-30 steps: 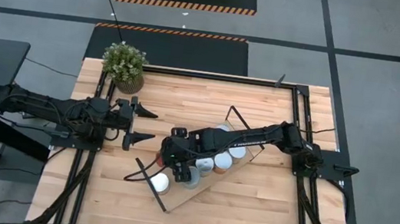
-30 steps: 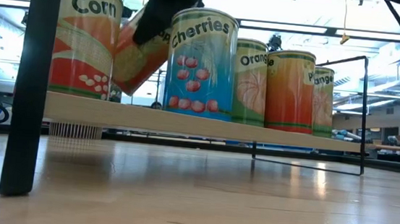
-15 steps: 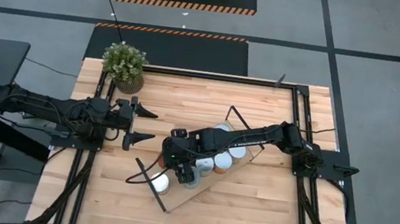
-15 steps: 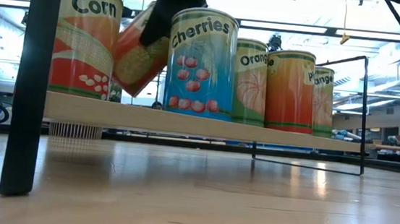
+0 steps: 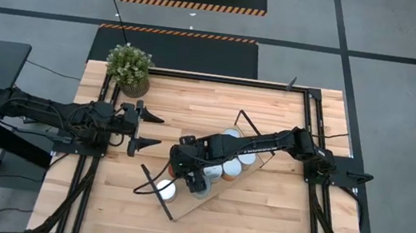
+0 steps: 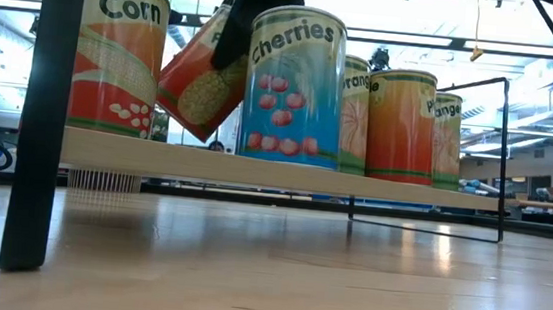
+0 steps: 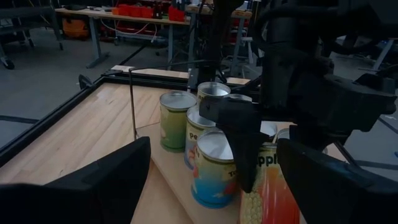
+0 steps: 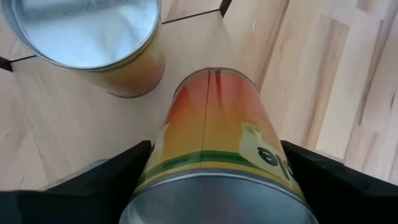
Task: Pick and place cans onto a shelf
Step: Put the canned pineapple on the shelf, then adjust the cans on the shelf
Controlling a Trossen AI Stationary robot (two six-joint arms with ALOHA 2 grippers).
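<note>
Cans (image 6: 296,86): six visible on shelf (image 6: 255,169) | right hand (image 8: 211,186) astride tilted one | left hand (image 5: 147,129) spread

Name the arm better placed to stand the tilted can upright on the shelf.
Right. The right gripper straddles the tilted can over the shelf; the left gripper waits off to the side.

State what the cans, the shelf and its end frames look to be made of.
Cans: likely metal, with bright silvery tops and rims; the sides carry glossy printed labels, paper or film, unclear which.
Shelf: pale wood board, matte, faint grain; solid or ply cannot be told.
End frame: thin black rod, probably painted or coated metal wire.
</note>
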